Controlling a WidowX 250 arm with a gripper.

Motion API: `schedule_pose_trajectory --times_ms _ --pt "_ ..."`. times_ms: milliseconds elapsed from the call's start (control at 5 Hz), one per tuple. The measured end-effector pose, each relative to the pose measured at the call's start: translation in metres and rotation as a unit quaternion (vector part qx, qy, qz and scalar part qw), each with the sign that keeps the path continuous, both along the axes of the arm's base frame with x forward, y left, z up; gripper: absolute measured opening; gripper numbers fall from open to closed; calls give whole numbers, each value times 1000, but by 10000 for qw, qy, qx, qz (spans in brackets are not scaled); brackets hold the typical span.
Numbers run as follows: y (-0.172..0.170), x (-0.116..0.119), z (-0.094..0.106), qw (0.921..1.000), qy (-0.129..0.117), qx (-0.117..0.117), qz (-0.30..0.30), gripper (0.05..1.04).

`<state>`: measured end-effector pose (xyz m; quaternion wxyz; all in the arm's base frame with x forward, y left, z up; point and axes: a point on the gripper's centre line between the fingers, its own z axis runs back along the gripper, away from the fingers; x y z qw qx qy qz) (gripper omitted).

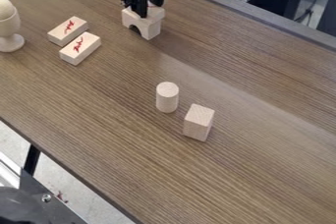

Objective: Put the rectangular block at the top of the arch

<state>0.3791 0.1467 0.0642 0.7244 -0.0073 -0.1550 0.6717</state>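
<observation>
The black gripper (pixel 148 7) hangs at the top of the camera view, low over the pale wooden arch (pixel 143 22), and partly covers its upper side. The arch stands upright on the table with its opening facing down. A bit of pale surface with a trace of red shows by the gripper at the arch's top; whether it is a separate block I cannot tell. Two flat rectangular blocks with red marks, one (pixel 68 31) behind the other (pixel 80 48), lie left of the arch. A plain rectangular block (pixel 198 122) stands upright toward the lower right.
A wooden cylinder (pixel 167 97) stands just left of the plain upright block. At the left edge is a wooden cup (pixel 9 27) with a rounded top piece. The brown table (pixel 249 169) ends in a dark edge at the upper right, with cables and equipment beyond.
</observation>
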Motion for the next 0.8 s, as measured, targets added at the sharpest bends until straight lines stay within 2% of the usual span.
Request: schedule_pose_trajectory --times_ms 200,400,600,800 --pt "0 0 0 10000 -2 12 -19 501" --pt "1 -2 -1 10000 43 -6 -21 574" --pt "4 -5 -3 9999 119 -49 -62 877" --pt "6 -6 -3 9998 143 -14 -148 1007"
